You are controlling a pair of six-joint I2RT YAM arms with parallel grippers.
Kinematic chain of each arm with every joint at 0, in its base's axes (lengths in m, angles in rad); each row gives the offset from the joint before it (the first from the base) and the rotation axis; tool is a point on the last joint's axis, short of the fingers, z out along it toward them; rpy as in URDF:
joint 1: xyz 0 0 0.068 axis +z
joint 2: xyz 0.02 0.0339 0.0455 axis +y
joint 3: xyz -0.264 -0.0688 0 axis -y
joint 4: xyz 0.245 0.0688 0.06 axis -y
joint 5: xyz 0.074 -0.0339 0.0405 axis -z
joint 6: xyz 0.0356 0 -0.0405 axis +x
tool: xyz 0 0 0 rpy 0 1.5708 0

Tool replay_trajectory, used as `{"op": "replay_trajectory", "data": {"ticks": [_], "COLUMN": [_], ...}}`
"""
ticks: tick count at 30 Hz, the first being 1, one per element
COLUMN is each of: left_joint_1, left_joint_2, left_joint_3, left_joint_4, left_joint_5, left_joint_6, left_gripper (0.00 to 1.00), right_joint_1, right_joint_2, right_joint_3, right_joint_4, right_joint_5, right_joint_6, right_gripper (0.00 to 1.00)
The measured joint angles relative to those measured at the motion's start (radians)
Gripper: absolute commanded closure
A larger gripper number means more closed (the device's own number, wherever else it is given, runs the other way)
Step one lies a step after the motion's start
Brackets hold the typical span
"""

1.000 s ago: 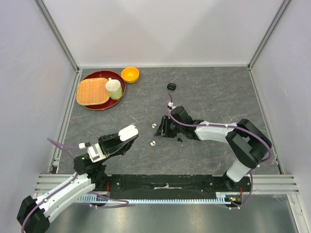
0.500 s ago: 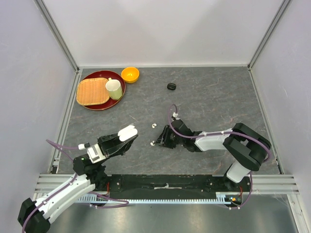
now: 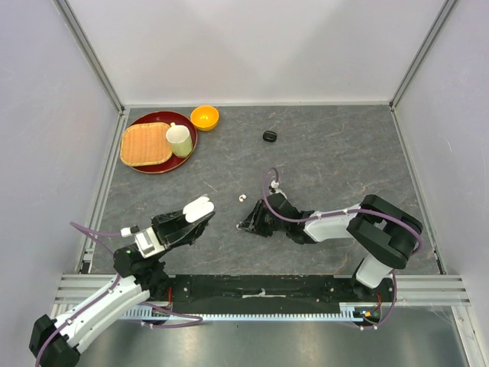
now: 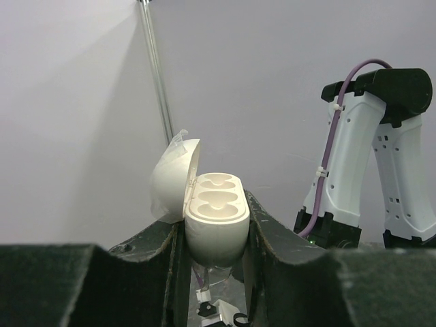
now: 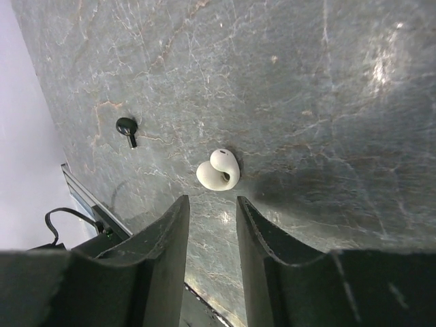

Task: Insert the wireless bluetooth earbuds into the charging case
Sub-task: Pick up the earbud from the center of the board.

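My left gripper (image 4: pixel 214 235) is shut on the open white charging case (image 4: pixel 216 221), held above the table with its lid (image 4: pixel 169 180) swung left and both sockets empty. The top view shows that case (image 3: pixel 198 208) at the near left. My right gripper (image 5: pixel 212 203) is open and low over the table. One white earbud (image 5: pixel 219 170) lies just beyond its fingertips, not between them. A black earbud (image 5: pixel 127 127) lies further off. A second white earbud (image 3: pixel 242 197) rests a little beyond my right gripper (image 3: pixel 246 225).
A small black case (image 3: pixel 269 136) lies at the far middle. At the far left, a red tray (image 3: pixel 159 167) carries a woven mat (image 3: pixel 144 144) and a pale cup (image 3: pixel 179 140). An orange bowl (image 3: pixel 204 117) sits beside the tray.
My right gripper has moved toward the near left and down to the nearer white earbud, its jaws narrowing slightly. The left arm with the case has stayed put.
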Motion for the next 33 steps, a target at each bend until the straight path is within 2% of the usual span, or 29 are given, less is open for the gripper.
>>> {"op": "replay_trajectory", "data": {"ticks": [16,33], "left_joint_1": [0.000,0.000], "left_joint_2": [-0.045,-0.045], "left_joint_3": [-0.001,-0.001], "left_joint_4": [-0.039,-0.047], "left_joint_5": [-0.011,-0.023], "left_joint_6": [0.015,0.022], "left_gripper": [0.98,0.98], "right_joint_1": [0.042,0.048], "right_joint_2": [0.029,0.064], "right_joint_3": [0.000,0.002], "right_joint_4": [0.014,0.067], "right_joint_5": [0.085,0.092], "right_joint_6": [0.067,0.103], "right_gripper": [0.65,0.68]}}
